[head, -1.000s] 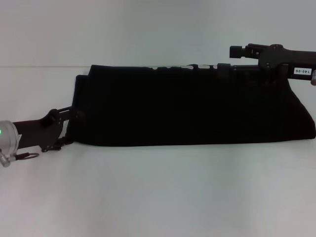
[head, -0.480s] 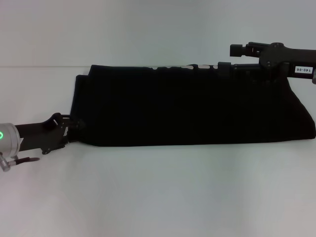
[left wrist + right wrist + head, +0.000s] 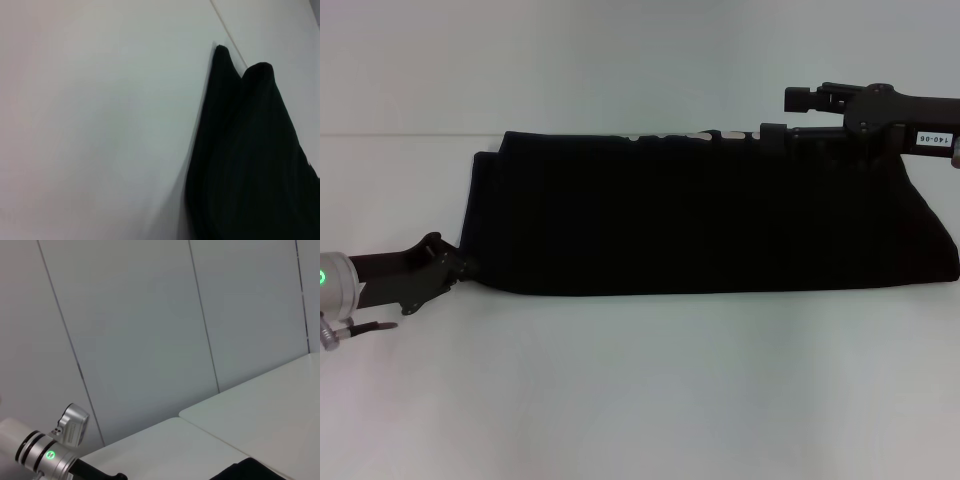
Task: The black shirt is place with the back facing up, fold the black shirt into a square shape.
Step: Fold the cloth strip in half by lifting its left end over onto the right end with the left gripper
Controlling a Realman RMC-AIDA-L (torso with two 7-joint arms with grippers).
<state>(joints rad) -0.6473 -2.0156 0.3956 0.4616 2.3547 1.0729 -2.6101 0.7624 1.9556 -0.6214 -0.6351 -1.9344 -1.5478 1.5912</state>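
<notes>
The black shirt (image 3: pixel 700 215) lies folded into a long band across the white table (image 3: pixel 640 390). White lettering (image 3: pixel 685 135) peeks out along its far edge. My left gripper (image 3: pixel 460 268) is at the band's near left corner, right at the cloth's edge. The left wrist view shows that end of the black shirt (image 3: pixel 245 160) on the table. My right gripper (image 3: pixel 783 115) hovers open over the far right part of the shirt, with nothing between its fingers. Only a dark corner of the black shirt (image 3: pixel 250 470) shows in the right wrist view.
The white table (image 3: pixel 90 125) stretches well beyond the shirt toward me and to the left. Grey wall panels (image 3: pixel 150 330) stand behind it. The left arm's silver wrist (image 3: pixel 50 452) with a green light appears in the right wrist view.
My left gripper has dipped slightly and is closing at the shirt's left corner. The right gripper has stayed still. The shirt has not moved.
</notes>
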